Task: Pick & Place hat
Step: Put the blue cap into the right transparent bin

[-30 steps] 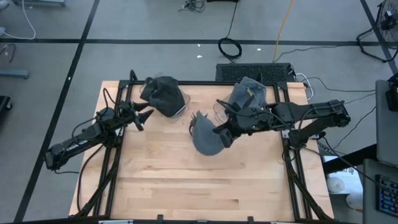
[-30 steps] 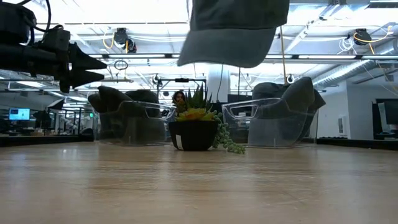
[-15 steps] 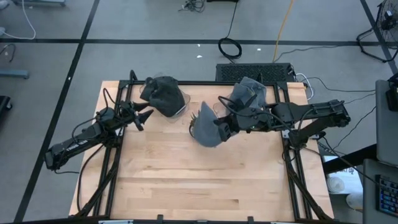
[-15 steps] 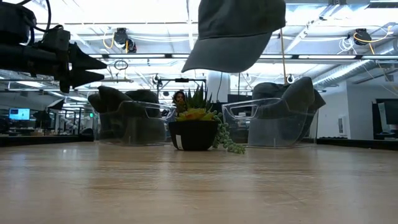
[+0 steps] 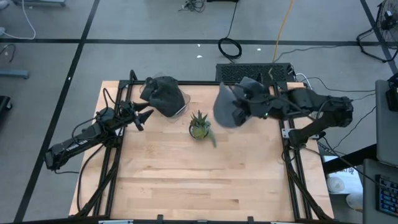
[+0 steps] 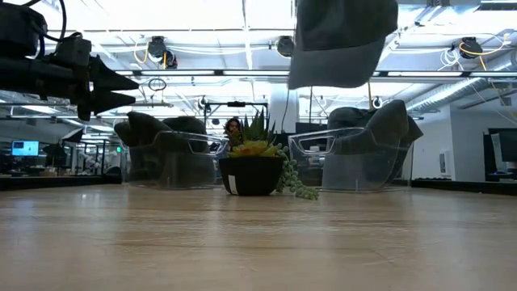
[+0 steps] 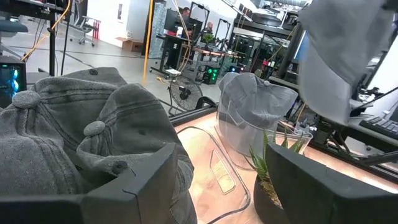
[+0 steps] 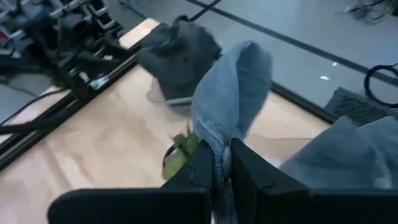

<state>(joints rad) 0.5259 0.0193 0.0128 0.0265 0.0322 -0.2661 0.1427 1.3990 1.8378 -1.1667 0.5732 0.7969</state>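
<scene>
The right pincer [image 8: 216, 167] is clamped tight on a fold of a grey cap [image 5: 229, 107], holding it in the air above the tabletop [image 5: 186, 174], roughly over the clear bin of caps [image 6: 349, 155] at the far right. The left pincer [image 5: 144, 116] hangs with fingers spread and empty, just beside the far-left bin of dark caps [image 5: 163, 94].

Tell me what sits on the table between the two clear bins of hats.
A small potted succulent stands between the left clear bin and right clear bin, seen from above.
</scene>
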